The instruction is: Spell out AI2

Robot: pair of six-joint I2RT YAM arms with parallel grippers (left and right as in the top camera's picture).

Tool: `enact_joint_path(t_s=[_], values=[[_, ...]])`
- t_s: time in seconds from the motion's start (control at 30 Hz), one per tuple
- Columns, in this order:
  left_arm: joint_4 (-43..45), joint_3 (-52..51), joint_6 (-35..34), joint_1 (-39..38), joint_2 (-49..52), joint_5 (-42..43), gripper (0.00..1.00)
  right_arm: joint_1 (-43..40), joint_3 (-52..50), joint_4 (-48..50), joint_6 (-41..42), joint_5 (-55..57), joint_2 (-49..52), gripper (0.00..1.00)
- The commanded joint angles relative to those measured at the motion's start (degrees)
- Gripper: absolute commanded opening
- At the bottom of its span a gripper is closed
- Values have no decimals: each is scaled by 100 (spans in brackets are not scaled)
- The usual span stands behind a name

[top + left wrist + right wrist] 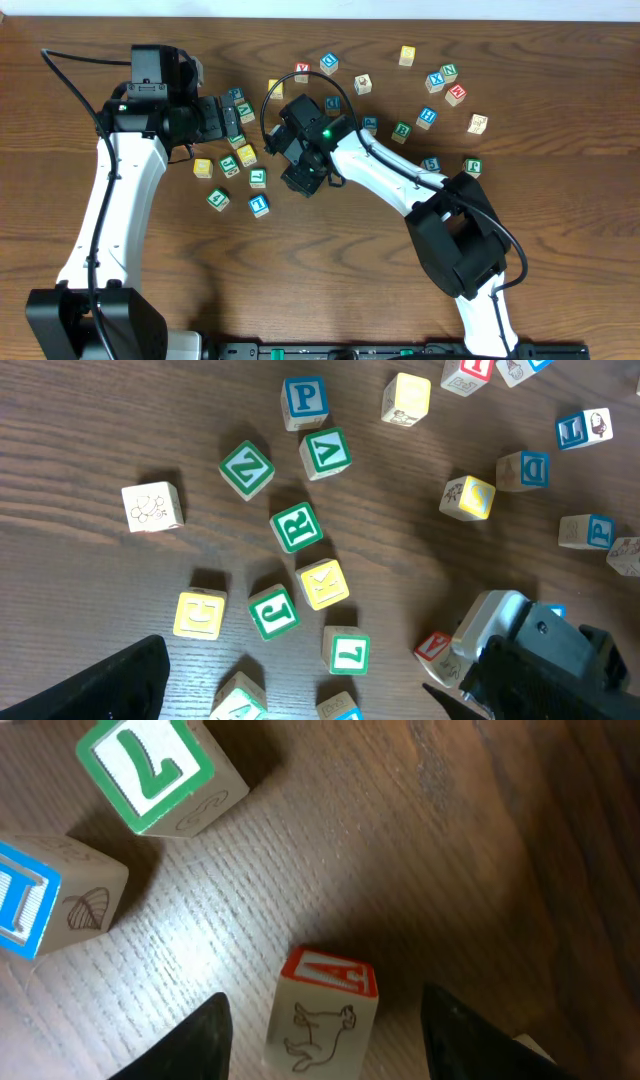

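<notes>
The A (pixel 325 1005) stands on the table (pixel 450 840) between the right gripper's (pixel 328 1038) half-parted jaws, touching neither. We close the jaws on it next. The left gripper (pixel 228 118) gapes wide, holding nothing.

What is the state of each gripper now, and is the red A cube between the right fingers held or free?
left gripper: open, gripping nothing.
right gripper: open, one finger on each side of the A cube, neither touching it.
A cube: free, standing on the table, A face to the side.
</notes>
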Motion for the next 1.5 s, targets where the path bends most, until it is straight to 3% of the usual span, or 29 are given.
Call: enact_joint_path(t_s=[0.0,0.1,0.23,0.57,0.8,1.0,1.17,1.47], values=[[-26,66,13,35,-33,-17,98,66,-146,63,-68,-70,35,57],[-26,66,13,35,-33,-17,98,74,-153,70,-61,-46,101,52],[-26,66,13,35,-33,-17,98,72,-153,144,46,-42,101,33],[-26,66,13,35,-33,-17,97,68,-153,516,85,221,101,15],[-26,66,13,35,-33,-17,98,59,-153,603,35,254,101,11],[-26,66,13,35,-33,-17,98,61,-153,901,-505,249,101,11],[-26,66,13,35,-33,-17,98,72,-153,1314,-581,251,101,27],[-26,66,13,35,-33,-17,98,55,-157,1641,-575,-680,149,15]])
